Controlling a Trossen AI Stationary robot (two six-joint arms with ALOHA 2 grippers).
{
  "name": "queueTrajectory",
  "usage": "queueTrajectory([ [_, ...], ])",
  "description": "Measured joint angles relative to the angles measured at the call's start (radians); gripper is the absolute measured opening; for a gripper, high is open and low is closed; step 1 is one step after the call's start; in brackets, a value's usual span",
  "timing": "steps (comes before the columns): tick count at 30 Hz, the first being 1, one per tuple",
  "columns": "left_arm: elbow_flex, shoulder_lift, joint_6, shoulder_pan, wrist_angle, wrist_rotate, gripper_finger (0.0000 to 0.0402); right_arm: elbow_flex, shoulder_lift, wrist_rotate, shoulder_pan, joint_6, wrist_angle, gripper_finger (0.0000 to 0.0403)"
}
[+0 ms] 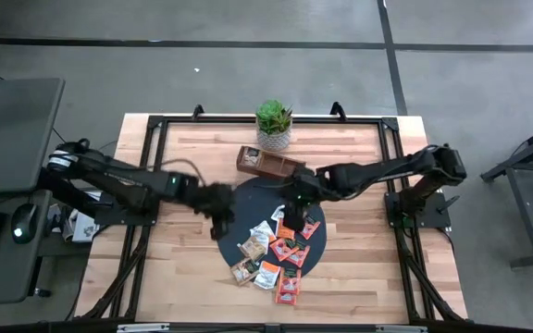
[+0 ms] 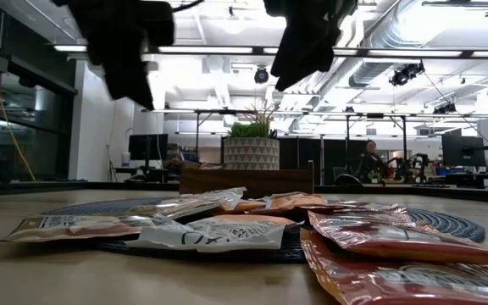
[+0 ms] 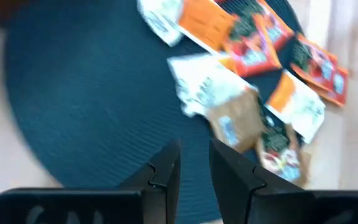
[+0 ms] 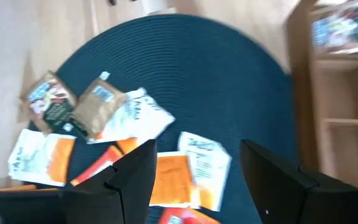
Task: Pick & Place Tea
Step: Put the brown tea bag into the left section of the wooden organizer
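The tea sachets (image 1: pixel 276 252), orange-red, tan-brown and white, lie in a loose, partly overlapping heap on the near right part of a dark round mat (image 1: pixel 248 199). They also show in the low view (image 2: pixel 227 229), the left wrist view (image 3: pixel 253 81) and the right wrist view (image 4: pixel 117 124). My left gripper (image 1: pixel 218 205) hovers over the mat's left edge; its fingers (image 3: pixel 194 165) stand a narrow gap apart and hold nothing. My right gripper (image 1: pixel 294 199) hangs over the mat's far right part, just beyond the heap. It is partly open (image 4: pixel 197 162) and empty.
A brown wooden compartment tray (image 1: pixel 268 163) stands at the mat's far edge, with something in one compartment (image 4: pixel 340 31). A potted plant (image 1: pixel 273 125) sits behind it near the table's far edge. Bare wood lies left, right and near of the mat.
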Motion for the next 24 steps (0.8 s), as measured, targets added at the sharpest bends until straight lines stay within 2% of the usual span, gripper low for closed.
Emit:
queueTrajectory([
  [7, -0.154, 0.001, -0.173, -0.170, 0.225, -0.141, 0.0082, 0.000, 0.061, -0.006, 0.057, 0.125, 0.071, 0.0224],
  [10, -0.198, 0.001, -0.199, -0.207, 0.296, -0.154, 0.0082, 0.000, 0.086, -0.014, 0.082, 0.167, 0.101, 0.0224],
  [16, -0.246, 0.038, -0.194, -0.230, 0.417, -0.159, 0.0082, 0.000, 0.166, -0.084, 0.130, 0.190, 0.192, 0.0224],
  [24, -0.251, 0.141, -0.173, -0.229, 0.586, -0.164, 0.0082, 0.000, 0.281, -0.094, 0.165, 0.247, 0.316, 0.0224],
])
